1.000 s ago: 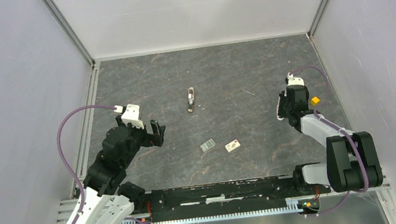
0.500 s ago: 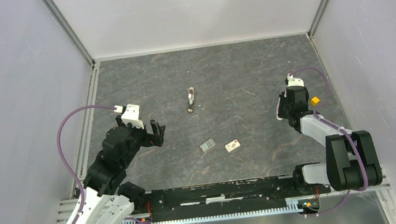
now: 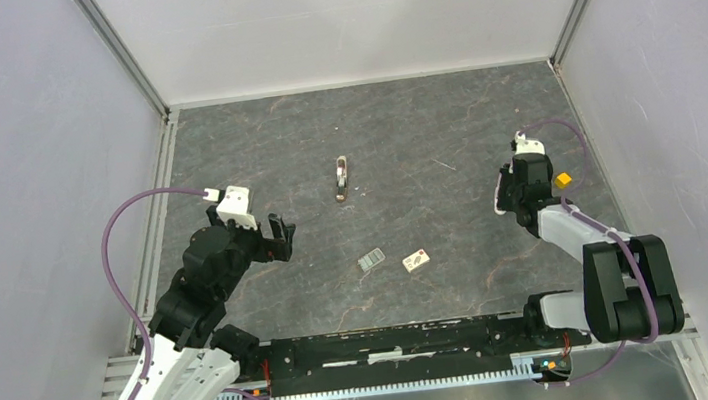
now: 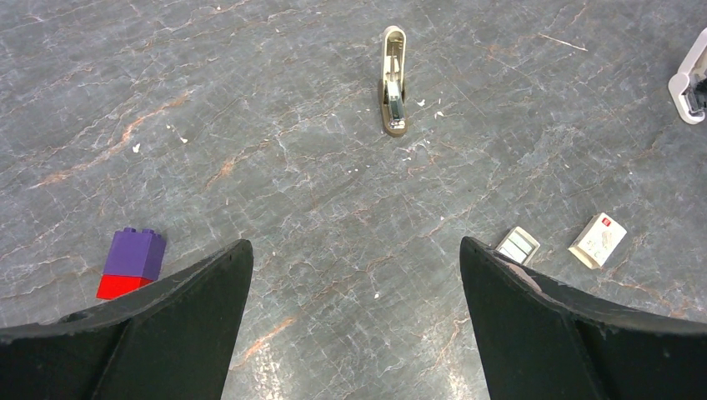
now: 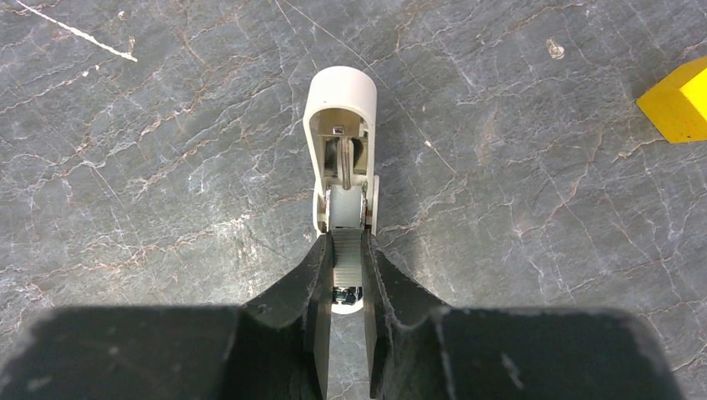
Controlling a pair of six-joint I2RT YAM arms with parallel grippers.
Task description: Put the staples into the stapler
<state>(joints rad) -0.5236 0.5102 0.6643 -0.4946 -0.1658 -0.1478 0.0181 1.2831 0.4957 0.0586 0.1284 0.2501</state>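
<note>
**Asker:** What are the left fingers point(image 4: 183, 321) doing?

**Describer:** They are spread wide above a grey marbled stone desk point(image 4: 275, 158), with nothing between them.

**Asker:** Where are the staples?

**Describer:** One strip is in the right fingers; the rest lie flat on the desk, just ahead of the right-hand tip of the left fingers. Nearest that tip is a thin grey rectangular strip of staples point(image 4: 518, 245). Just to its right, not touching it, is a tiny flat white box with red-and-dark print point(image 4: 598, 240).

**Asker:** And the stapler?

**Describer:** The right fingers point(image 5: 304, 308) are closed on a grey strip of staples, over a small white plastic stapler point(image 5: 340, 108). They pinch the strip over the stapler's near end. Its rounded white end points straight away from them, and a spring shows inside the open body. I cannot tell whether it rests on the desk.

**Asker:** Anything else?

**Describer:** A slender beige-and-metal tool point(image 4: 393, 82) lies well ahead of the left fingers, roughly midway between them. A purple-and-red toy brick point(image 4: 132, 262) sits just beyond their left-hand tip. A yellow cube point(image 5: 679, 108) lies ahead and to the right of the right fingers, apart from the stapler.
</note>
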